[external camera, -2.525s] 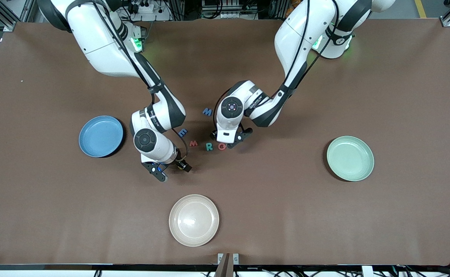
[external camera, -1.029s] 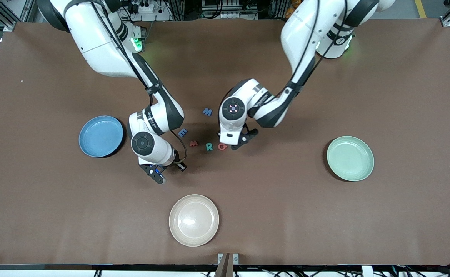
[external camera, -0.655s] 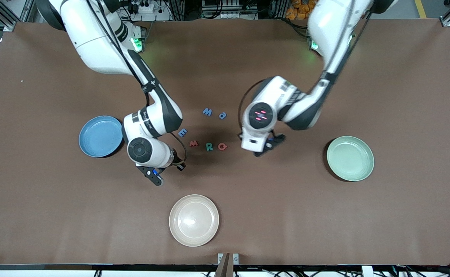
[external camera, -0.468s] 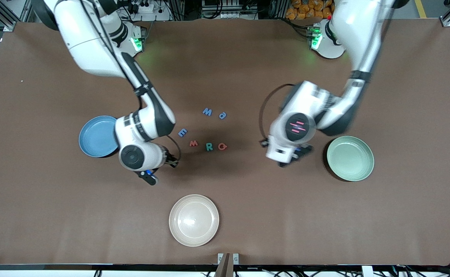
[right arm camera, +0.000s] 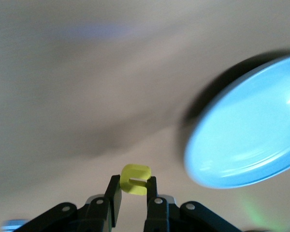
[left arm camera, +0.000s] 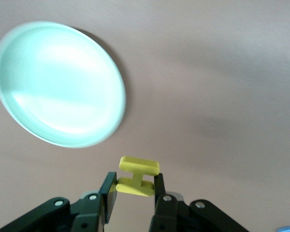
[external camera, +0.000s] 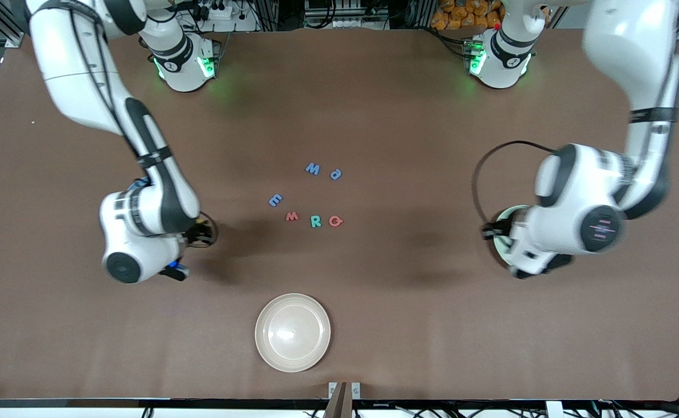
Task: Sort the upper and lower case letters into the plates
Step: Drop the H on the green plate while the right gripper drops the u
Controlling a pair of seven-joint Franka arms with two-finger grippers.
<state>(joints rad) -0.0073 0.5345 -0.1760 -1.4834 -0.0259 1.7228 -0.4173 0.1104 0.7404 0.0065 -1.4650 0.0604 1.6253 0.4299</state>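
Over the mint green plate (left arm camera: 58, 82) and the sky blue plate (right arm camera: 246, 125), you risk a release that drops a letter beside the rim. The left gripper (left arm camera: 134, 191) pinches a yellow I (left arm camera: 137, 175); the right gripper (right arm camera: 134, 193) clamps a yellow letter (right arm camera: 135, 179). Six letters (external camera: 307, 197) lie mid-table.
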